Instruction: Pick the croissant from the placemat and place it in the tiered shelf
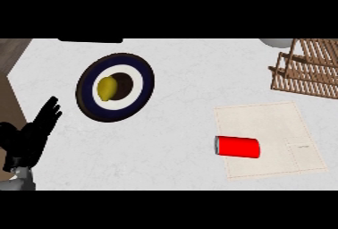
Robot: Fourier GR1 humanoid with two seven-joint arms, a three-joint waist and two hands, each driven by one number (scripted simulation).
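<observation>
Nearest the camera, low at the view's left edge and well to the left of the placemat (269,139), is the left hand (30,136), black, fingers straight and pointing up, holding nothing; it reads as a hand at rest, parked away from the work, rather than one reaching. Its grey forearm is mostly cut off by the lower edge. On the placemat, close to its left border, lies a red can (238,146) on its side, a position from which it might roll. No croissant can be made out on the placemat or anywhere else on the counter (178,170), so where the task's thing is cannot be told from this view; the pictures and the task sentence do not agree here. Up and to the right of the placemat stands the tiered shelf (305,68), wooden and slatted, cut off by the right edge so that its tiers are hard to separate. Far left of the placemat and higher, a dark blue plate (92,100) with a white ring around a dark brown centre carries a lemon (107,88). The right hand shows nowhere, so its state is unknown. Judging from this, the pick has not yet begun.
</observation>
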